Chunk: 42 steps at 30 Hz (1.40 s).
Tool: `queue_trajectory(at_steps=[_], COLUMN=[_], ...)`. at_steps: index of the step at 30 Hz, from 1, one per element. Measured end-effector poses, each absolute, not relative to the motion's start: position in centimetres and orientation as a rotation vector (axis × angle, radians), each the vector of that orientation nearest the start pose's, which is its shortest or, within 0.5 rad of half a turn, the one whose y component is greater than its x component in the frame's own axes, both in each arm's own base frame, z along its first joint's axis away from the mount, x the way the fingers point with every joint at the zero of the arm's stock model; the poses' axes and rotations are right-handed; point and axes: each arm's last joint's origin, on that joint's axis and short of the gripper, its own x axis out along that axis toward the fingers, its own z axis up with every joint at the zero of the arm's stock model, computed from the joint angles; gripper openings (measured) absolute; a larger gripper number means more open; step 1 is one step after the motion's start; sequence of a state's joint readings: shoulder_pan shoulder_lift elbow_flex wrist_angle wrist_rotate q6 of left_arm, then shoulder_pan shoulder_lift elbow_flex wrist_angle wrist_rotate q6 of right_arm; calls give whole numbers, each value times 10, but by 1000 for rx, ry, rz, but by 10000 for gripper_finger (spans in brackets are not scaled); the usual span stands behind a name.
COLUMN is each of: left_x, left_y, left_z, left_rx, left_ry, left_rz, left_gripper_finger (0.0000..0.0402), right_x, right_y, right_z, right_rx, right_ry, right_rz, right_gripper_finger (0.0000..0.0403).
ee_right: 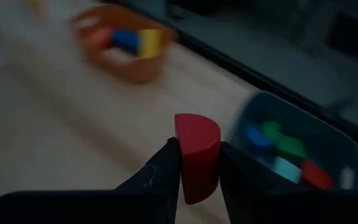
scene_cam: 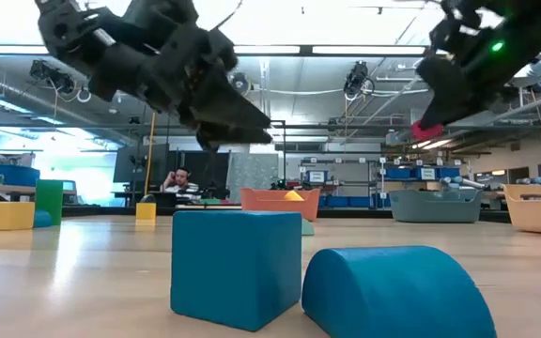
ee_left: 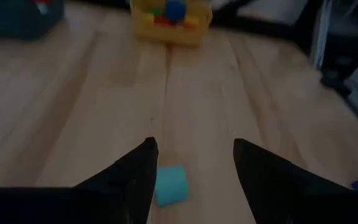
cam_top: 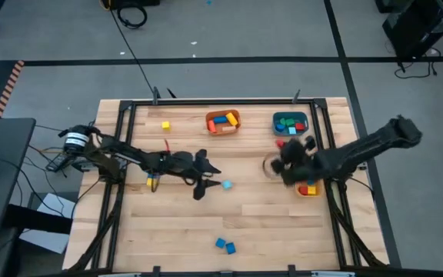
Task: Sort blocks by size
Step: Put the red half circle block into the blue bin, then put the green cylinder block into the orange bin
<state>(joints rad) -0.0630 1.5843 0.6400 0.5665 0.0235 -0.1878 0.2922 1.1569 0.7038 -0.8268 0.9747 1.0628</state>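
Right jaws point(ee_right: 199, 163) grip a red half-round point(ee_right: 196, 155), best carried squarely over the teal bin point(ee_right: 291, 134) before letting go (left jaws point(ee_left: 194, 171) open above a light-blue block point(ee_left: 169, 185))

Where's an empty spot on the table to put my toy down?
The near right of the table, beside the two blue blocks, is bare, and so is the near left corner. It's crowded along the far edge by the orange bin and teal bin, and in the middle under both arms.

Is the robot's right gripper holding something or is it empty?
Holding. The right gripper is shut on a red half-round block, pinched between its fingers.
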Motion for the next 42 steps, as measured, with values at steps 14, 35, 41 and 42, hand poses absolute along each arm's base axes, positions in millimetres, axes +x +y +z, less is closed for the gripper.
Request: queue_trajectory(at_steps=[14,35,41,42], left_x=[288,287,287,287], left_y=[-16,-14,-15,-16], left_z=[183,178,178,178], left_rx=[-189,-179,-191,-200], left_ry=[305,354,354,351], left_rz=[-48,35,47,66], left_gripper_finger=[219,219,218,218], right_x=[157,172,167,166], right_y=[-102,-159,-154,-152], right_z=[227,176,191,195], right_rx=[658,709,658,657], right_ry=[646,807,762,747], right_rz=[-1103,-1150,-1114,-1093], right_gripper_finger=[102,167,192,196])
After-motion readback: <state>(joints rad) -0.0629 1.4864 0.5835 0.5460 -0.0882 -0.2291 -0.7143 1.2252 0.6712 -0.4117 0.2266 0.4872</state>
